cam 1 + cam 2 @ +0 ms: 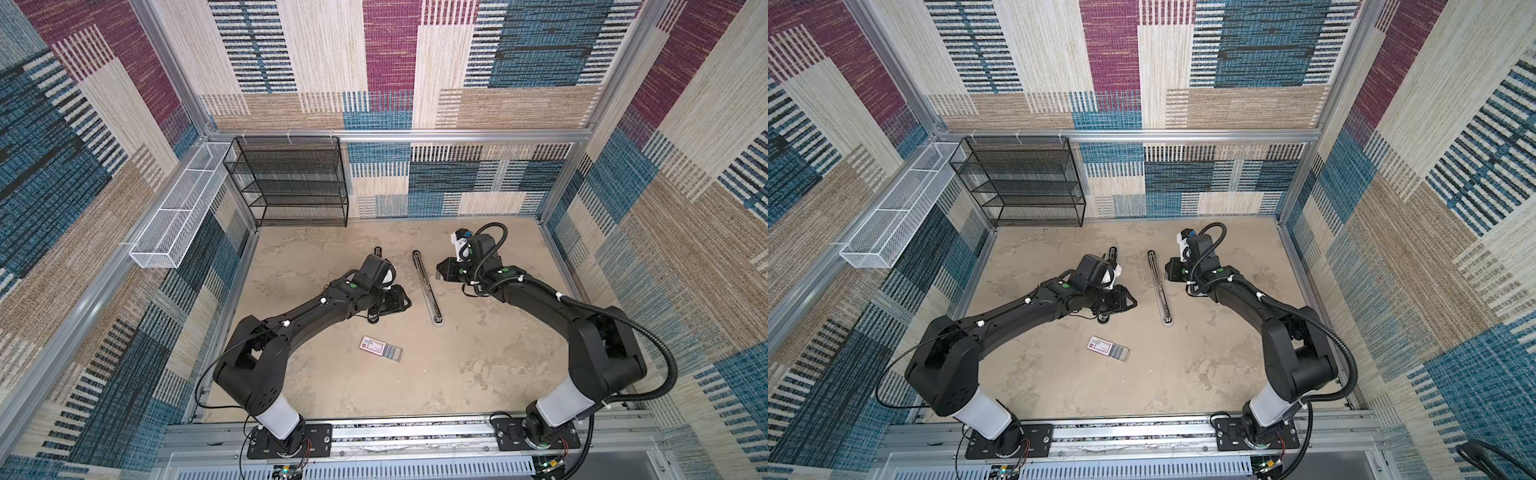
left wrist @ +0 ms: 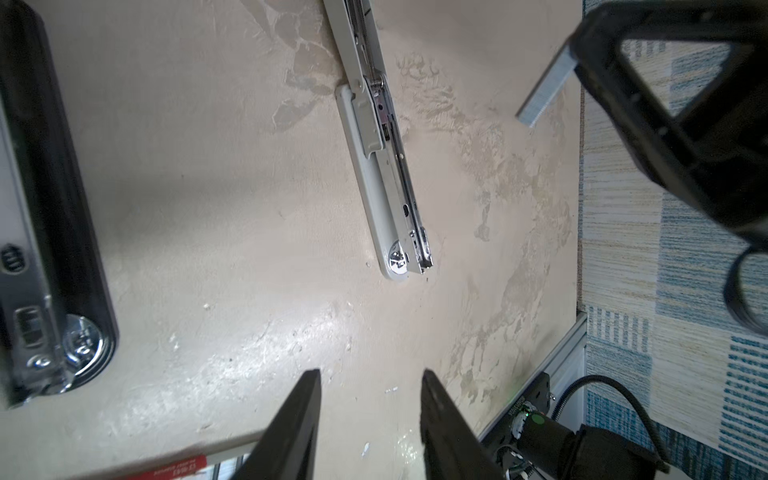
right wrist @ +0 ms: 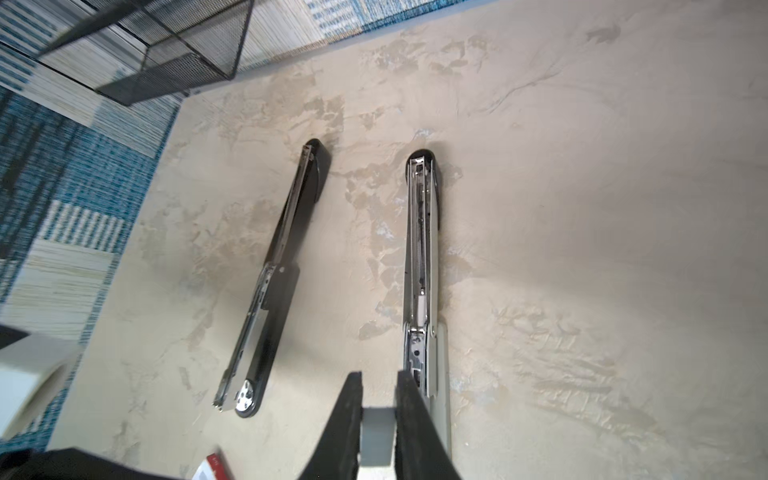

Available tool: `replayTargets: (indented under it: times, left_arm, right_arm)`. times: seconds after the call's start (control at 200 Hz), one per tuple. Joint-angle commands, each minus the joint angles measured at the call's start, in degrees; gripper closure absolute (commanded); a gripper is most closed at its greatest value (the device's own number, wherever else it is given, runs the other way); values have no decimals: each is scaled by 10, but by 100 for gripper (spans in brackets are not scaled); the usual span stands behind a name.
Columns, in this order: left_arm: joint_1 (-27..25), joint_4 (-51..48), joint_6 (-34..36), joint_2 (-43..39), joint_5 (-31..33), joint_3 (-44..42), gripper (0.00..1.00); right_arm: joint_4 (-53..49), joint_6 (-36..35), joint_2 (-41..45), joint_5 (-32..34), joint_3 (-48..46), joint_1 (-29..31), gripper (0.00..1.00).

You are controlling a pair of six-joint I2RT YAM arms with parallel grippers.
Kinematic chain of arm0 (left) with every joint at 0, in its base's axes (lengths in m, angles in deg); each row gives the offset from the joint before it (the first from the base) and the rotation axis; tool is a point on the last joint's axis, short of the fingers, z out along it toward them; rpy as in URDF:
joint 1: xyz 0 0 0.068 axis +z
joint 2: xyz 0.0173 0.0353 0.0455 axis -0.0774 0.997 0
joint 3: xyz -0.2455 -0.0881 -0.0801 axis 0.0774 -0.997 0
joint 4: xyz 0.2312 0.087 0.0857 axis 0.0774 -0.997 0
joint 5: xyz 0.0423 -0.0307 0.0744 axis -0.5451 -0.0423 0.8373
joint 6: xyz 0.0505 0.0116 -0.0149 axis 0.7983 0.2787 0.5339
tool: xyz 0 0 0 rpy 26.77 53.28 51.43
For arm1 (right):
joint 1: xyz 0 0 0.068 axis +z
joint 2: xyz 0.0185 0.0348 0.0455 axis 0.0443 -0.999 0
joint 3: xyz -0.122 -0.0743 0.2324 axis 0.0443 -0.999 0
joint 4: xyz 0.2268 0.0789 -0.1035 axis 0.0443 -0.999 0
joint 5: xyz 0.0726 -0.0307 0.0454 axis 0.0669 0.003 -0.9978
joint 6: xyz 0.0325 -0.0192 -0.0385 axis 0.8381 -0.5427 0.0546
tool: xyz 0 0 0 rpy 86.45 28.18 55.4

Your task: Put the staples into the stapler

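A light grey stapler lies opened out flat mid-table, its staple channel facing up. My right gripper hovers beside its far half, shut on a grey strip of staples. The white staples box with a red mark lies nearer the front, with grey strips showing at its open end. My left gripper is open and empty, low over the table left of the grey stapler. A black stapler, also opened flat, lies partly under my left arm.
A black mesh shelf rack stands at the back left corner. A white mesh basket hangs on the left wall. Patterned walls close in three sides, and an aluminium rail carrying both arm bases runs along the front.
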Motion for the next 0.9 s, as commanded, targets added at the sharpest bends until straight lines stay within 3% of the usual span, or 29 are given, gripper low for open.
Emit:
replayTargets:
  times: [0.0, 0.596, 0.896]
  left_arm:
    - [1, 35, -3, -10, -5, -15, 57]
    - [0, 171, -48, -55, -57, -114, 55]
    - [-2, 181, -52, -51, -68, -121, 55]
  right_arm:
    - [-36, -21, -27, 63, 32, 12, 81]
    - [-91, -64, -133, 123, 123, 57, 81]
    - [-103, -74, -154, 132, 135, 63, 81]
